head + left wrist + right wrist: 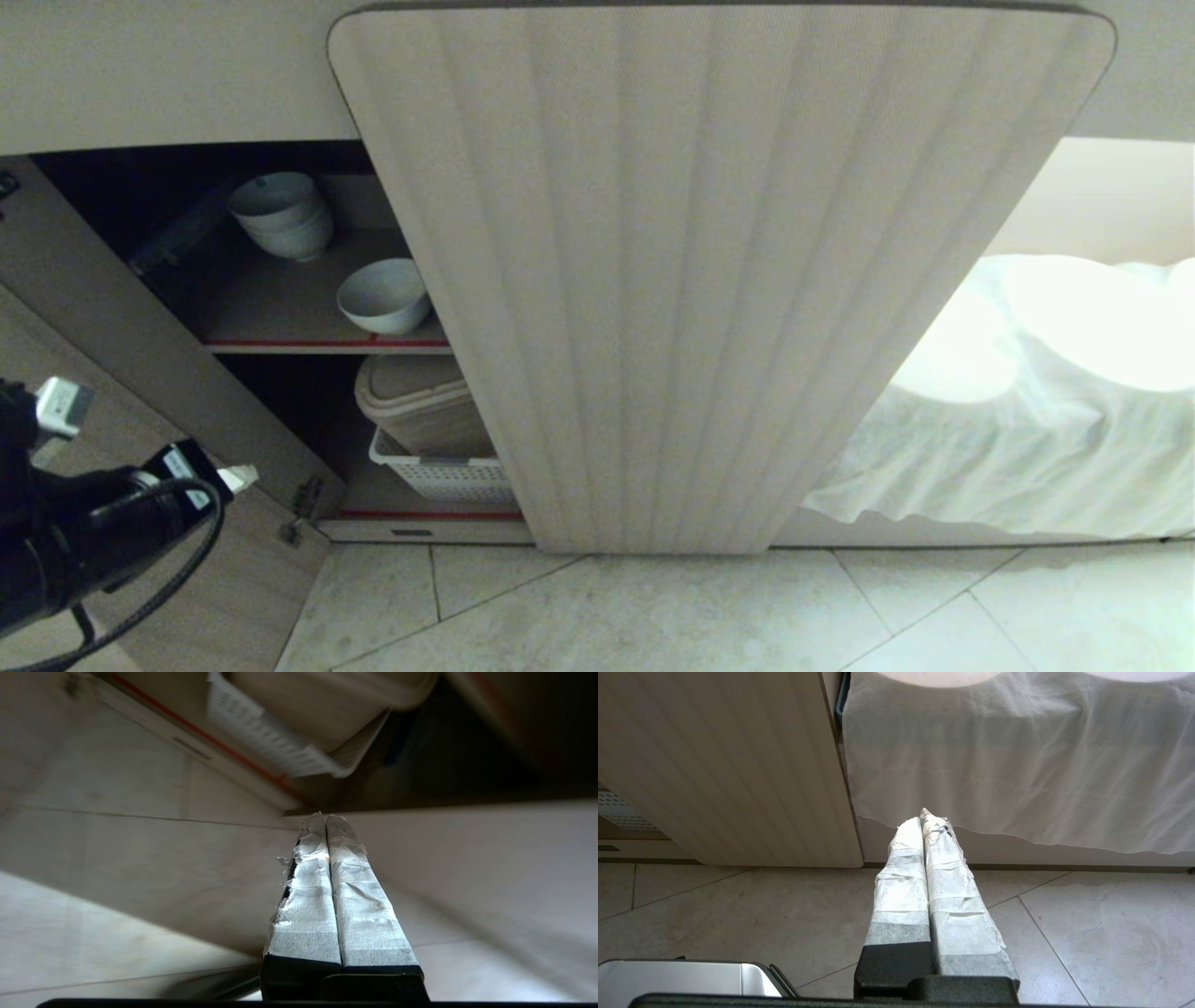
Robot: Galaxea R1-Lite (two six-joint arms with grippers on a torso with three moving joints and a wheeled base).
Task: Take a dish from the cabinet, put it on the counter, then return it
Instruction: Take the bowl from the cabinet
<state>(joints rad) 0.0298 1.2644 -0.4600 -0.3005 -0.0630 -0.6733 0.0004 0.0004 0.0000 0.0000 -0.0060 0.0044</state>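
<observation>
The cabinet (pixel 709 280) has its left door (pixel 112 308) swung open and its fluted right door shut. On the upper shelf, edged in red tape, the dish (pixel 383 296) stands alone near the front, a small white bowl. A stack of similar white bowls (pixel 280 217) sits behind it. My left arm (pixel 84 532) is low at the left, in front of the open door and below the dish's shelf. The left gripper (pixel 325 817) is shut and empty, pointing toward the cabinet's bottom corner. My right gripper (pixel 925 815) is shut and empty above the floor. The counter is out of view.
On the bottom shelf a beige lidded bin (pixel 420 401) sits in a white perforated basket (pixel 443 476). A white cloth (pixel 1018 439) drapes the opening to the right of the fluted door. Pale floor tiles (pixel 653 607) lie in front.
</observation>
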